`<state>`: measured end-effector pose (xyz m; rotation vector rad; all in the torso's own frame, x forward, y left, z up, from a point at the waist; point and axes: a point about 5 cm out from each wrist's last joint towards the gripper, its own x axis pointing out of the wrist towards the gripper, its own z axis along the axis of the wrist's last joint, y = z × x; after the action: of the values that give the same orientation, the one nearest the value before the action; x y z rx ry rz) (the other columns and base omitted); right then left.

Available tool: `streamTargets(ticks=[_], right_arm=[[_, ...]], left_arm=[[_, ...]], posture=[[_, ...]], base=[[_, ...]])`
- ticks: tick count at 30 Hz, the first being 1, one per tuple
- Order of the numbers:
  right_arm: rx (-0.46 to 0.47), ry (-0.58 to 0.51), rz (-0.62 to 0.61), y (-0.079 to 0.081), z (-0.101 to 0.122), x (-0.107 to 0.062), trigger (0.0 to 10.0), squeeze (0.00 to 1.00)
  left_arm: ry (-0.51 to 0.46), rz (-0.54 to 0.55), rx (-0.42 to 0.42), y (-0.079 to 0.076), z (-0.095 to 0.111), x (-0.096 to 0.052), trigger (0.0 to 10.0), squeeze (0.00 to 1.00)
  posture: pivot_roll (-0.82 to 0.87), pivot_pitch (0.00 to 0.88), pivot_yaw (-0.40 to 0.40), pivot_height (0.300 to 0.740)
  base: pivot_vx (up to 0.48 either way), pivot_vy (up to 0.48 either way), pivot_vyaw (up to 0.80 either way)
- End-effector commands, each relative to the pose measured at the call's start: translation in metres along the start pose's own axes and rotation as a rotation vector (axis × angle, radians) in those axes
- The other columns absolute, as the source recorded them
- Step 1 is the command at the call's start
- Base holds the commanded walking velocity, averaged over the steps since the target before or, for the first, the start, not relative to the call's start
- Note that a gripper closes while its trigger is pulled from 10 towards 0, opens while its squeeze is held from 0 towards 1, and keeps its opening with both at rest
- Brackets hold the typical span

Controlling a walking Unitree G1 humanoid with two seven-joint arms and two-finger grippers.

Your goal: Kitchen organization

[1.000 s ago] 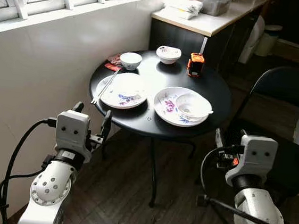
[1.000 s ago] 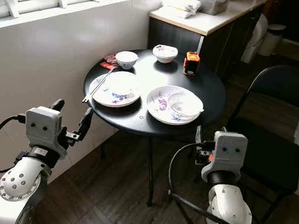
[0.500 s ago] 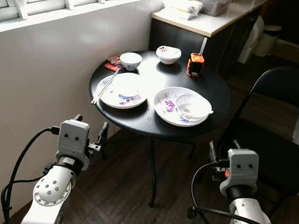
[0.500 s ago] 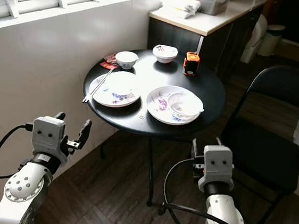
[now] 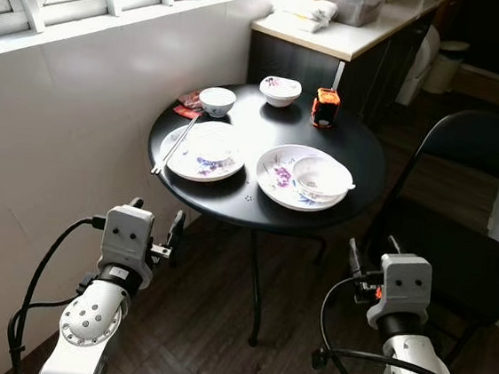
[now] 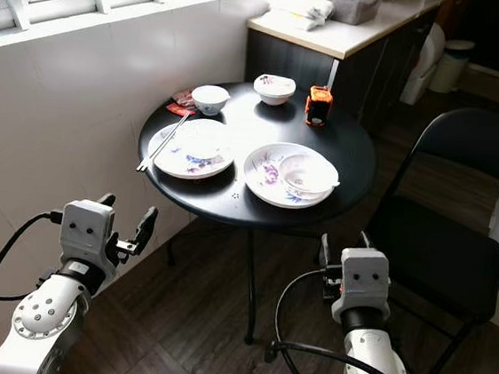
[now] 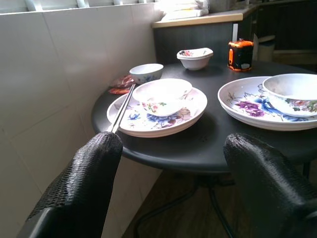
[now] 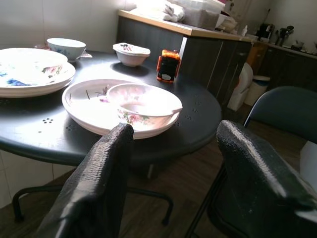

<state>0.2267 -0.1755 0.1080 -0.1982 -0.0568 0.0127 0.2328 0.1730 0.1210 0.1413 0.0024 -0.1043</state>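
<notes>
A round black table point(image 5: 360, 154) carries two floral plates. The left plate point(image 5: 200, 167) holds a bowl point(image 5: 214, 139) and has chopsticks point(image 5: 175, 143) across its rim. On the right plate point(image 5: 277, 176) rests a second bowl point(image 5: 322, 175). Two small bowls point(image 5: 217, 100) point(image 5: 280, 90), an orange and black object point(image 5: 326, 108) and a red packet point(image 5: 188, 106) lie at the far side. My left gripper point(image 5: 155, 217) hangs open in front of the table's near left edge. My right gripper point(image 5: 372, 252) is open too, at the near right.
A black folding chair point(image 5: 466, 254) stands right of the table, close to my right arm. A white tiled wall point(image 5: 61, 114) under a window runs along the left. Behind the table is a counter point(image 5: 354, 39) with a plastic container point(image 5: 349, 1). Dark wood floor lies below.
Both arms have dropped lower over the last second, away from the table edge. Both grippers remain open and the dishes have not moved.
</notes>
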Motion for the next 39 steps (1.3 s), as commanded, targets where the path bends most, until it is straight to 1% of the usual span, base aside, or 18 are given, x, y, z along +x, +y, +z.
streamTargets(ticks=[1, 5, 7, 9, 12, 23, 37, 39], right_arm=[[0.003, -0.010, 0.001, -0.001, 0.001, 0.002, 10.0, 0.00], [-0.011, 0.019, 0.015, 0.001, -0.003, 0.003, 10.0, 0.00], [-0.012, 0.022, 0.015, 0.001, -0.003, 0.004, 10.0, 0.00], [-0.016, 0.035, 0.016, 0.001, -0.005, 0.004, 10.0, 0.00], [-0.012, 0.039, 0.022, 0.001, -0.006, 0.005, 10.0, 0.00], [-0.030, 0.053, 0.045, 0.002, -0.009, 0.007, 10.0, 0.00], [-0.022, 0.046, 0.047, 0.003, -0.009, 0.005, 10.0, 0.00], [-0.021, 0.044, 0.046, 0.003, -0.009, 0.004, 10.0, 0.00]], left_arm=[[0.000, -0.007, -0.010, -0.001, -0.001, 0.001, 10.0, 0.00], [0.025, -0.048, -0.030, -0.009, -0.007, 0.005, 10.0, 0.00], [0.032, -0.050, -0.037, -0.010, -0.009, 0.005, 10.0, 0.00], [0.061, -0.051, -0.077, -0.010, -0.016, 0.008, 10.0, 0.00], [0.082, -0.050, -0.112, -0.010, -0.022, 0.012, 10.0, 0.00], [0.066, -0.082, -0.111, -0.017, -0.024, 0.018, 10.0, 0.00], [0.039, -0.071, -0.093, -0.014, -0.023, 0.014, 10.0, 0.00], [0.035, -0.071, -0.069, -0.012, -0.022, 0.011, 10.0, 0.00]], posture=[[0.06, 0.000, -0.026, 0.740], [0.06, 0.000, -0.030, 0.740], [0.06, 0.000, -0.030, 0.740], [0.05, 0.000, -0.028, 0.740], [0.05, 0.000, -0.029, 0.740], [0.05, 0.000, -0.040, 0.740], [0.05, 0.000, -0.029, 0.740], [0.05, 0.000, -0.027, 0.740]], base=[[0.000, 0.000, 0.00], [0.000, 0.000, 0.00], [0.000, 0.000, 0.00], [0.000, 0.000, 0.00], [0.000, 0.000, 0.00], [0.000, 0.000, 0.00], [0.000, 0.000, 0.00], [0.000, 0.000, 0.00]])
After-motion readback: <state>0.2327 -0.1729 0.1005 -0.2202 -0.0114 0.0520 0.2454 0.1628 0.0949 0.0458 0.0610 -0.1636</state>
